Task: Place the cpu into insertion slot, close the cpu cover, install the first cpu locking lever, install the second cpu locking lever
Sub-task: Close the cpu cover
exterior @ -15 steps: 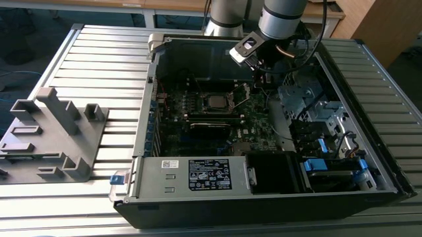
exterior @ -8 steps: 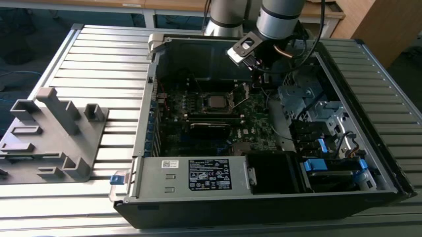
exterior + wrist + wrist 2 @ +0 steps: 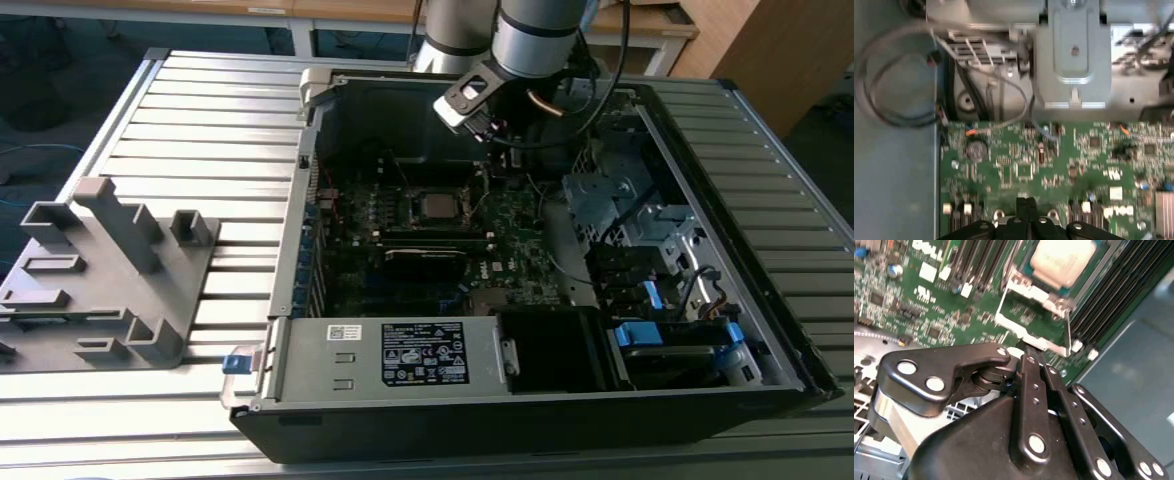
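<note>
The cpu [image 3: 1061,260] lies flat in the insertion slot [image 3: 406,207] on the green board, its pale metal top facing up; in the exterior view the cpu [image 3: 437,207] sits mid-board inside the open case. The cpu cover [image 3: 1029,315], a thin silver frame, stands swung open beside the socket, with green board showing through its cut-out. My gripper [image 3: 1035,361] is shut with nothing between its fingers, and its tips are right at the cover's outer edge. In the first wrist view the gripper [image 3: 1026,202] hovers over the board. In the exterior view the gripper [image 3: 510,160] hangs just beyond the socket.
Long black memory slots [image 3: 1114,295] flank the socket. A silver power supply [image 3: 387,355] and blue drive bays [image 3: 667,340] fill the case's near end. Loose cables [image 3: 889,85] and a grey bracket [image 3: 1074,55] lie past the board. A grey fixture [image 3: 107,270] stands on the slatted table.
</note>
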Controlling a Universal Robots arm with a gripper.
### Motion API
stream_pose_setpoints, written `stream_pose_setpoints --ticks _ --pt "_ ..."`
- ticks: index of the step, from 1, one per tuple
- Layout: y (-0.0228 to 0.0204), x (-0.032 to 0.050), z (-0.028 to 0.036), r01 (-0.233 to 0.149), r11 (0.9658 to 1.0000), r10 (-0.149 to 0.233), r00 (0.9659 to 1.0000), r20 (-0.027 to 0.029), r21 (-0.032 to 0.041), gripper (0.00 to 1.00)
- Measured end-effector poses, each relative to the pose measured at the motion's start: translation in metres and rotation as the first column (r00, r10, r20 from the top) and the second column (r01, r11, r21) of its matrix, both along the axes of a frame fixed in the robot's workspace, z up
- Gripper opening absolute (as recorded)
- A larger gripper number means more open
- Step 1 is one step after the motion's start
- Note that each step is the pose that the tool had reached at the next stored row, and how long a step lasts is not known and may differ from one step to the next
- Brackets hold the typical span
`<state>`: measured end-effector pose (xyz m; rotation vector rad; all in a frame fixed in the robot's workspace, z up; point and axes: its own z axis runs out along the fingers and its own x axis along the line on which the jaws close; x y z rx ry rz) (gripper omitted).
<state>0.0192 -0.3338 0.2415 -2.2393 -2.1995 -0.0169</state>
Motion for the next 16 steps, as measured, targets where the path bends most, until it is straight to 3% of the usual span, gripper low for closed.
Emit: stream_pose_setpoints --ticks 10,16 --pt "0.0 -0.0387 0.0 0.0 1.0 0.0 0.9994 0.0332 0.0 0.11" --pt "0.0 -0.0405 0.0 0.0 1.0 0.0 0.9994 0.0353 0.0001 0.11"
